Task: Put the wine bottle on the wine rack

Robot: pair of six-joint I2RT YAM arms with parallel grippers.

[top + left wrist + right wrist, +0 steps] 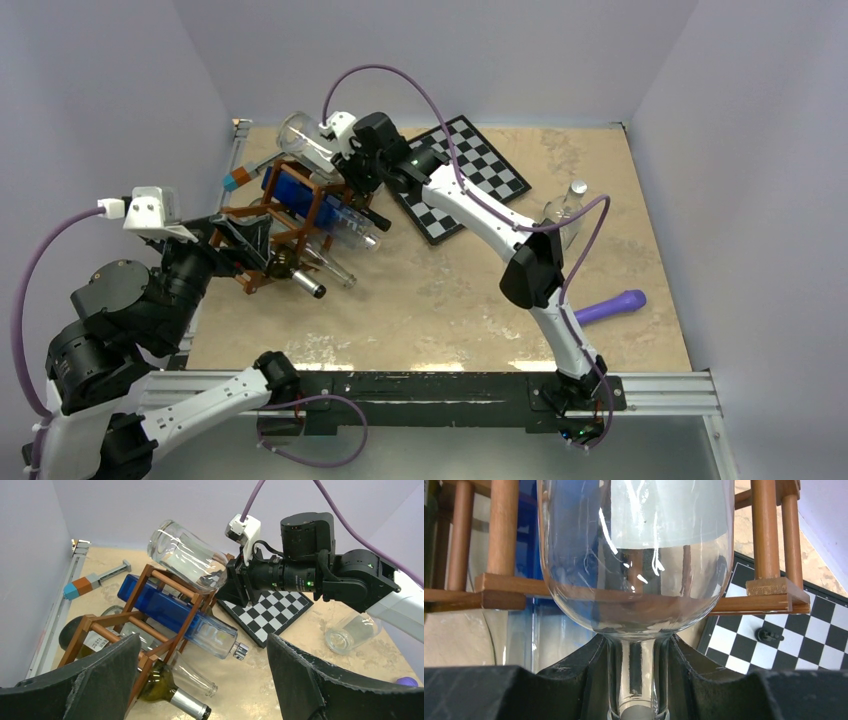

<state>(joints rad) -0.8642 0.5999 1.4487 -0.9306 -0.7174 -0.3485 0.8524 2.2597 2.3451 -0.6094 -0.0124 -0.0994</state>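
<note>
Clear glass wine bottle (184,556), empty and uncapped as far as I can see, is up at the far end of the reddish-brown wooden lattice wine rack (171,581). It is tilted across the rack's top corner, base toward the far wall and neck toward the black-and-white checkerboard (470,175). The right jaws are closed down on the neck just below the shoulder. In the right wrist view the pads sit on either side of the glass and the wooden bars run behind the body.

I cannot tell whether the body is bearing on the top bars or hanging just above them.

The left jaws are spread as wide as they go and hold nothing. They are high at the near end of the rack and aimed along it.

The rack already carries a blue rectangular bottle (162,604). A green bottle with a foil neck (170,692) is in the lower cells.

My judgement is that this is the placing step: the bottle has been brought to the rack, whether or not it rests on it yet.

Next move, as I see it:
- Make sure the bottle is bearing on the top bars.
- Then open the right jaws and back straight off along the neck.

The round glass could roll off toward the bench (450,300).
</note>
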